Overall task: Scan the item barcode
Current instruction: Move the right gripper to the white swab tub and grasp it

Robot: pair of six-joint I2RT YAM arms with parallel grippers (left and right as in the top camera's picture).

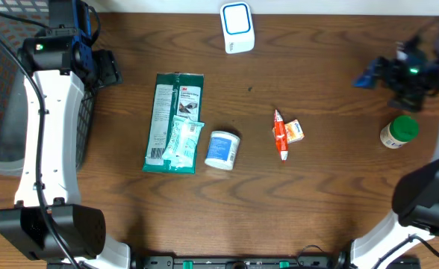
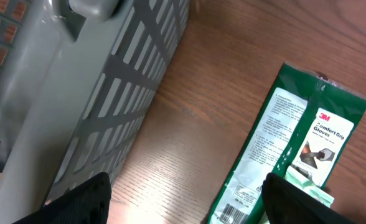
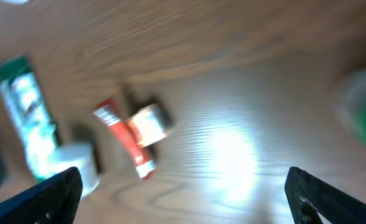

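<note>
Several items lie mid-table: a green 3M glove pack [image 1: 167, 112] with a pale packet [image 1: 184, 140] on it, a white tub [image 1: 222, 149], a red tube [image 1: 281, 136] and a small orange box [image 1: 295, 131]. The white scanner [image 1: 237, 28] stands at the far edge. My left gripper [image 1: 104, 67] hovers open beside the basket, left of the glove pack [image 2: 289, 149]; its fingers [image 2: 77, 202] hold nothing. My right gripper [image 1: 370, 76] is open above bare wood at the far right. Its blurred wrist view shows the red tube [image 3: 126, 140], the box [image 3: 149, 124] and the tub [image 3: 77, 163] ahead of it.
A dark mesh basket [image 1: 3, 97] fills the left side, and its grey wall [image 2: 77, 93] is close to my left gripper. A green-lidded bottle [image 1: 399, 132] stands near the right edge, just below my right arm.
</note>
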